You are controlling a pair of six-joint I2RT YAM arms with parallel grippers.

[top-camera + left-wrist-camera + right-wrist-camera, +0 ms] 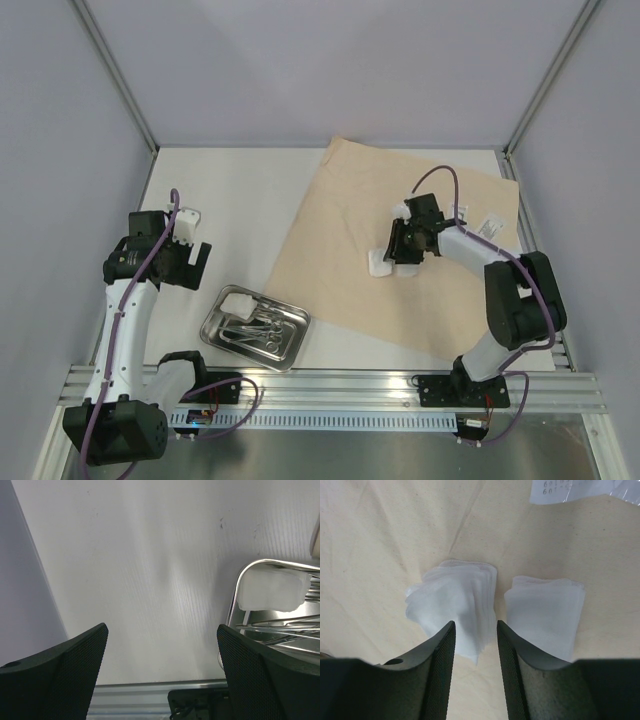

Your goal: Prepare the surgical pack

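Wrap sheet (pixel 340 260): spread flat and skewed over the right half of the table. One corner is at the far edge and another reaches toward the near edge beside the tray. No fold has been made.
Gauze on the wrap: a fanned stack (pixel 452 605) and a neater square pad (pixel 545 612) lie side by side near the sheet's middle, close but apart.
Clear packet (pixel 575 490): printed, lying on the wrap just beyond the pads. From above, more white pieces sit toward the table's far right corner. They are probably more packets, but too small to be sure.
Right gripper (pixel 475 640): low over the wrap with its jaws a little apart and clamping nothing. The fanned stack's near tip lies on the sheet in the gap.
Steel tray (pixel 268 304): on bare table by the near edge, left of centre, its right corner just beside the wrap's edge.
Tray contents: steel clamps (pixel 262 328) in a heap and one gauze pad (pixel 237 303) at the left end.
Left gripper (pixel 161 630): jaws wide and empty, above bare table just left of the tray.
Done, by my reading: the sheet is laid out and the loose gauze and packets are set on it.
Left, by my reading: moving the tray and its instruments onto the sheet, then folding the wrap over the pack.
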